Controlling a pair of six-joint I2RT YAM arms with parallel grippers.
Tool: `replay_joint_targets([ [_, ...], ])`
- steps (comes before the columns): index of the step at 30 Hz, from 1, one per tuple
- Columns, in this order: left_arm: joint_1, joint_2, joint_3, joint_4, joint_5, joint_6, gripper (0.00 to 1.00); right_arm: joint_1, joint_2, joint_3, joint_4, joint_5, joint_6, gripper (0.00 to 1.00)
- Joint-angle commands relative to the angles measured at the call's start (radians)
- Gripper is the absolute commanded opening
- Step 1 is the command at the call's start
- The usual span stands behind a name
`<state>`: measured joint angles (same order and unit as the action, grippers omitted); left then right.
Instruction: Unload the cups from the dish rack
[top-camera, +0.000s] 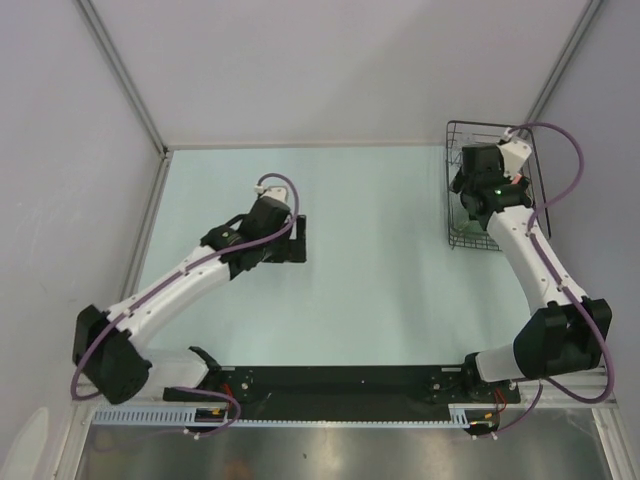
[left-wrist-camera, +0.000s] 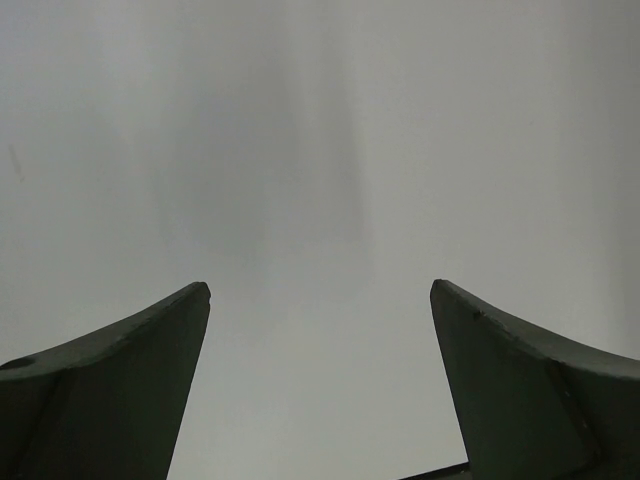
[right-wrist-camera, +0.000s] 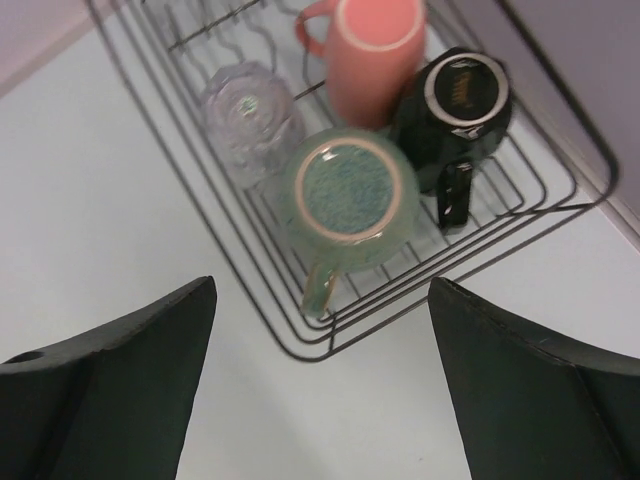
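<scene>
The black wire dish rack stands at the far right of the table. In the right wrist view the dish rack holds an upturned sage-green handled mug, a salmon-pink cup, a dark pale-rimmed mug and a clear glass tumbler. My right gripper is open and empty, hovering above the rack's near corner; it also shows in the top view. My left gripper is open and empty over bare table, left of the middle in the top view.
Grey enclosure walls close the table at the back and both sides; the right wall runs right beside the rack. A black base rail spans the near edge between the two arm bases.
</scene>
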<state>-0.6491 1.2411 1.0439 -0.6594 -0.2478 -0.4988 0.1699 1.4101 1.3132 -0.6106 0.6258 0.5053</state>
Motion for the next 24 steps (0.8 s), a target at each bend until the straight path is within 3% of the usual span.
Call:
replay_joint_targets([
  [1,-0.096,0.164,0.209,0.078,0.008,-0.02,0.96,-0.053,-0.051,0.057,-0.009,0.052,0.055,0.92],
  [5,-0.19,0.403,0.483,0.076,0.021,-0.01,0.92,-0.073,-0.04,0.077,-0.043,0.13,0.052,0.91],
  [11,-0.219,0.584,0.746,0.086,0.096,-0.03,0.89,-0.145,-0.048,0.058,-0.063,0.161,0.085,0.9],
  [20,-0.257,0.837,0.955,0.153,0.24,0.022,0.89,-0.201,-0.123,-0.066,-0.11,0.129,0.136,0.9],
  [24,-0.262,0.891,0.979,0.153,0.292,-0.003,0.89,-0.201,-0.157,-0.095,-0.101,0.114,0.116,0.9],
])
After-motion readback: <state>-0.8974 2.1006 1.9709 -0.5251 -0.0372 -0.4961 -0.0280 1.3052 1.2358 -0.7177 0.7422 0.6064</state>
